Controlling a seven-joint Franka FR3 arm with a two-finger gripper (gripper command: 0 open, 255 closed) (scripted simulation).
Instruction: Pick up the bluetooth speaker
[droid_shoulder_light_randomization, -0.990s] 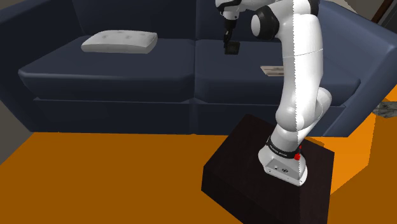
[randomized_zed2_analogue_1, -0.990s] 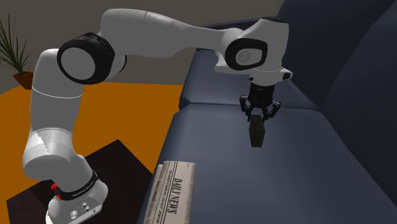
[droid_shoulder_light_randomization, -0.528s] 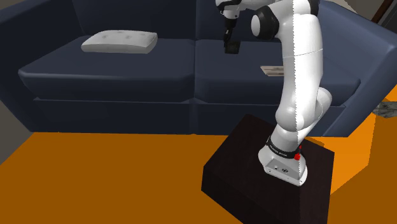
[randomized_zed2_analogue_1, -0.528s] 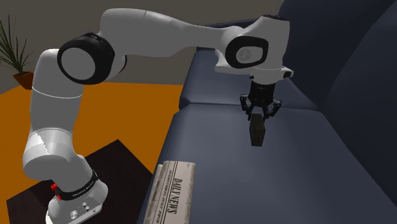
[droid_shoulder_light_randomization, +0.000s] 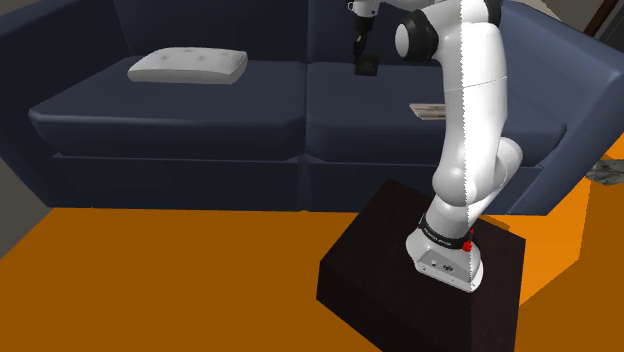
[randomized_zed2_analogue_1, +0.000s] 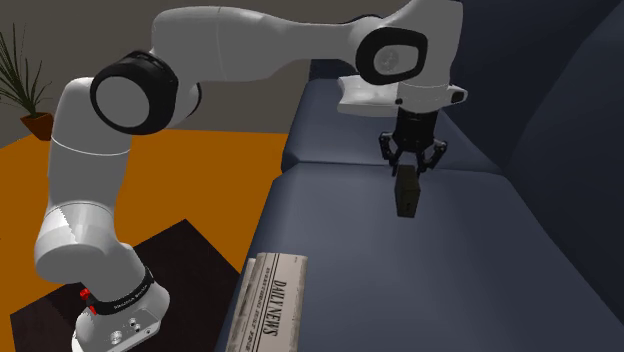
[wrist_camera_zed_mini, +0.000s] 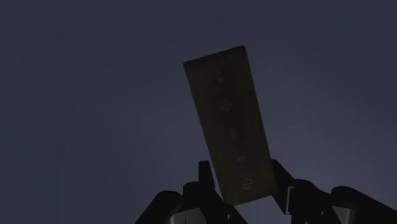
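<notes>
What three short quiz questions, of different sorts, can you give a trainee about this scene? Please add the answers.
1. True or false: the black two-finger pincer is shut on the dark slim box-shaped speaker.
2. Which thing lies on the seat of the dark blue sofa, close to its front edge? A: a folded printed newspaper; B: a red mug; C: a laptop.
3. Fill in: the floor in front of the sofa is ___ in colour.
Key: 1 true; 2 A; 3 orange.
</notes>
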